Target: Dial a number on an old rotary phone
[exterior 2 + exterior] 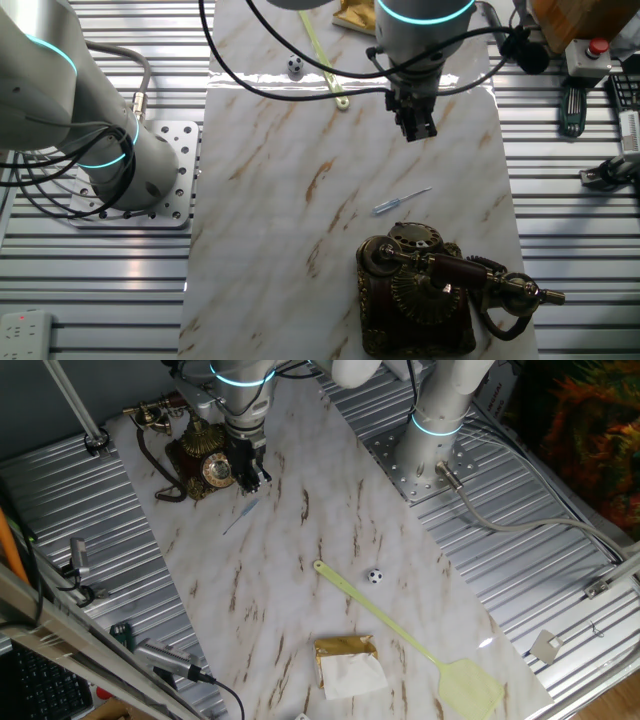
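The old rotary phone (pixel 200 458) stands at the far left of the marble board, dark brown, with a round brass dial (pixel 216 470) facing forward. Its ornate handset (pixel 470 275) lies across the cradle and a dark cord (pixel 160 485) loops beside the base. In the other fixed view the phone (pixel 415 300) sits at the near edge. My gripper (pixel 252 476) hangs just right of the dial, fingers together and holding nothing. In the other fixed view the gripper (pixel 416 127) is above the board, clearly apart from the phone.
A small thin tool (pixel 240 518) lies on the board between gripper and phone, also seen in the other fixed view (pixel 402 201). A yellow fly swatter (pixel 400 628), a tiny ball (pixel 374 575) and a gold-and-white packet (pixel 348 663) lie further along. The arm's base (pixel 435 455) is on the right.
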Motion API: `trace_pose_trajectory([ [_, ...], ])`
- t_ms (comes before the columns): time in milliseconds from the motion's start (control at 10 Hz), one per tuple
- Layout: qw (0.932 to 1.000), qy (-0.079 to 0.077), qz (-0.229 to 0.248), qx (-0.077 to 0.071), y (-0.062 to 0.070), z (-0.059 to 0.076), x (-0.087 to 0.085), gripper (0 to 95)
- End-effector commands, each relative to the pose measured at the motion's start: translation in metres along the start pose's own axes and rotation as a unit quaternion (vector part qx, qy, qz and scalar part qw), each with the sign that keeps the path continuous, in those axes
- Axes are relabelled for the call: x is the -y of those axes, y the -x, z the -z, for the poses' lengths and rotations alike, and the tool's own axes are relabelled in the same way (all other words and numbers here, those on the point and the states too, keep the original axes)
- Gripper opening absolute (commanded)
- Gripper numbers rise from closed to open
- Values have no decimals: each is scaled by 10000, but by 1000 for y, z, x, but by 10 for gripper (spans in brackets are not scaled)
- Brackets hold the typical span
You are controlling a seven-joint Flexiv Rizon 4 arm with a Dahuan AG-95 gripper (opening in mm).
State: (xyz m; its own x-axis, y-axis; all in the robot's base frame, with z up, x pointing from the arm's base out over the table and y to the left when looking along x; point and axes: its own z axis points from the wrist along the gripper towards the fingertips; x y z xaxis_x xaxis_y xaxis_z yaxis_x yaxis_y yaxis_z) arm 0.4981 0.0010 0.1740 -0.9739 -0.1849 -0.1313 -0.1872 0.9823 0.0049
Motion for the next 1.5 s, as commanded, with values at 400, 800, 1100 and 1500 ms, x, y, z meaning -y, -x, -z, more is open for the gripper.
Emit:
trace_pose_trajectory([
  [400, 9999, 21, 52, -121, 0, 0, 0, 0],
  [800, 9999, 37, -57, -89, 0, 0, 0, 0],
  [1100, 9999, 47, -83, -106, -2, 0, -1, 0],
  [1500, 9999, 90, -50, -100, -3, 0, -1, 0],
])
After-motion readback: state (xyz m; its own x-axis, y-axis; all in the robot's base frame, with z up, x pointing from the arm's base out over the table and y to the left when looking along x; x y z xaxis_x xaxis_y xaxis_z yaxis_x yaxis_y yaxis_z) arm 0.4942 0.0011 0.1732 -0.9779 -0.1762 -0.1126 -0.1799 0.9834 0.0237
